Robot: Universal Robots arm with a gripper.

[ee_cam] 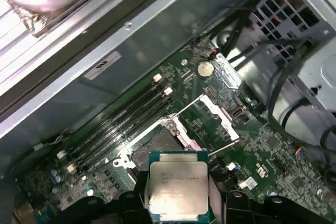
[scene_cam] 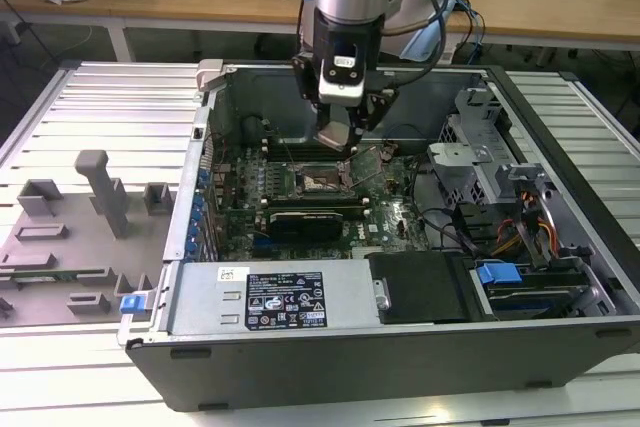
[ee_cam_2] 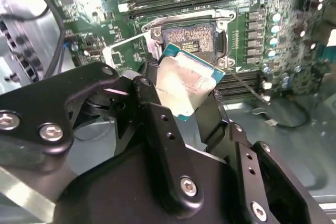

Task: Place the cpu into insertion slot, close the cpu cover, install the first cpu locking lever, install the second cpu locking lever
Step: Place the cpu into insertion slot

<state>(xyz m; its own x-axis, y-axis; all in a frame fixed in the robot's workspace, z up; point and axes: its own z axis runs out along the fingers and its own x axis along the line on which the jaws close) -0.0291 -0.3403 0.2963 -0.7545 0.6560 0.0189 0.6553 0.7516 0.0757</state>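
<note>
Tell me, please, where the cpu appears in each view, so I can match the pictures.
Exterior view: the cpu, small but visible at the tip of the gripper, over the insertion slot.
Second wrist view: the cpu, tilted in the gripper, in front of the insertion slot.
First wrist view: the cpu in the gripper, beside the insertion slot.
Shared landmark: the insertion slot.

The exterior view stands off the arm, raised and well back. It looks down into the open computer case (scene_cam: 330, 347) on the slatted desk (scene_cam: 100, 117), with the tool (scene_cam: 340, 142) hanging above the insertion slot (scene_cam: 322, 182). Both wrist views sit close behind the tool and look down past it, each from its own angle. They share the cpu (ee_cam_2: 184, 82) (ee_cam: 177, 190) clamped in the tool, the insertion slot beneath it and the memory slots (ee_cam: 121, 124) beyond it.
</note>
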